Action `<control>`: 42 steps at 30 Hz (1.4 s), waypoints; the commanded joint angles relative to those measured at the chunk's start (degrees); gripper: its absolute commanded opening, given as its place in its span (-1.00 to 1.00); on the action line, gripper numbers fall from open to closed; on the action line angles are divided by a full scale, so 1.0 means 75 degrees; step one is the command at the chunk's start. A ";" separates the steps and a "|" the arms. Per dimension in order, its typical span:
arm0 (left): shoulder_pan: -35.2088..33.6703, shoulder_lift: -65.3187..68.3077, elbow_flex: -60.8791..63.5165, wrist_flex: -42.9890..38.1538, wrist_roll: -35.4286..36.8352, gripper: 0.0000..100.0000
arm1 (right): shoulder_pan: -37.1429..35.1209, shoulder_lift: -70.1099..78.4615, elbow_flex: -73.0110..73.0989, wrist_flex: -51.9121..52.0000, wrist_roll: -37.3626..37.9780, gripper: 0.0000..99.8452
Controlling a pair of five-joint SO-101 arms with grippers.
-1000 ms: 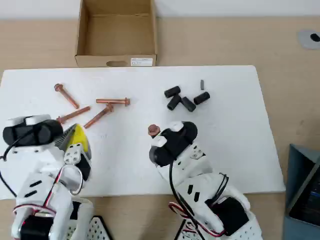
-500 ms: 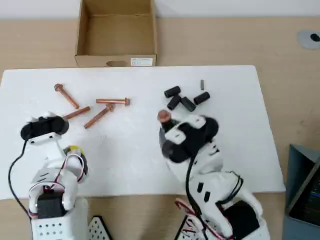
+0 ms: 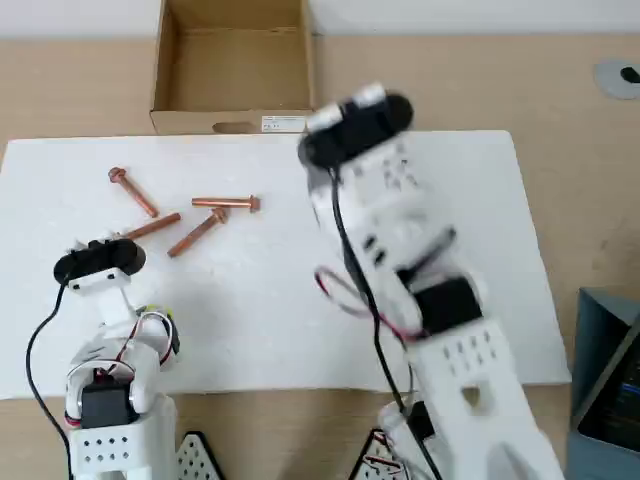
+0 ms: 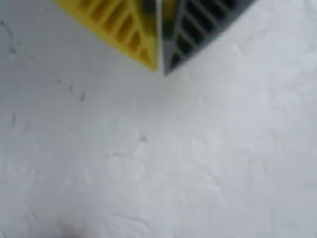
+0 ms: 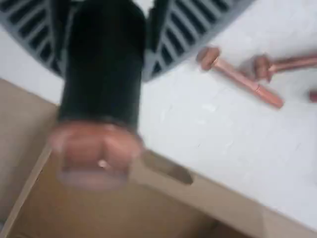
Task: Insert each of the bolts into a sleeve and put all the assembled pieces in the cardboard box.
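My right gripper (image 5: 106, 59) is shut on an assembled piece: a black sleeve (image 5: 101, 74) with a copper bolt head (image 5: 96, 153) sticking out of its end. The piece hangs over the front wall of the cardboard box (image 5: 198, 193). In the high view the right arm (image 3: 380, 200) stretches across the mat to the cardboard box (image 3: 235, 65). Several loose copper bolts (image 3: 226, 203) lie on the white mat's left part; two bolts (image 5: 237, 77) also appear in the right wrist view. My left gripper (image 4: 159, 67) is shut with nothing in it, just above the mat.
The white mat (image 3: 250, 320) covers the wooden table. The left arm (image 3: 100, 265) stands folded at the mat's near left. A dark bin (image 3: 610, 380) sits at the right edge. The right arm covers the spot where the loose sleeves lay.
The right arm has swung from the middle of the mat up to the box's front edge, carrying the piece. The left arm drew back a second ago and has hardly moved since.
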 commanded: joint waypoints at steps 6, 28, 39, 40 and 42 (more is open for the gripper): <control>-0.0070 -0.0053 -0.0035 -0.0012 -0.0023 -0.99 | 0.0123 0.3604 -0.3475 -0.1102 -0.0023 -0.98; 0.0000 -0.0053 -0.0035 -0.0012 -0.0059 -0.99 | 0.0369 1.2267 -1.1962 -0.1207 -0.0023 -0.98; 0.0000 -0.0053 -0.0047 0.0012 -0.0047 -0.99 | 0.0533 1.3990 -1.4634 0.0399 -0.0070 -0.65; 0.0000 -0.0053 -0.0047 0.0012 -0.0047 -0.99 | 0.0533 1.4060 -1.4810 0.0504 -0.0070 -0.65; 0.0000 -0.0053 -0.0047 0.0012 -0.0047 -0.99 | 0.0545 1.4177 -1.5127 0.0692 -0.0070 -0.65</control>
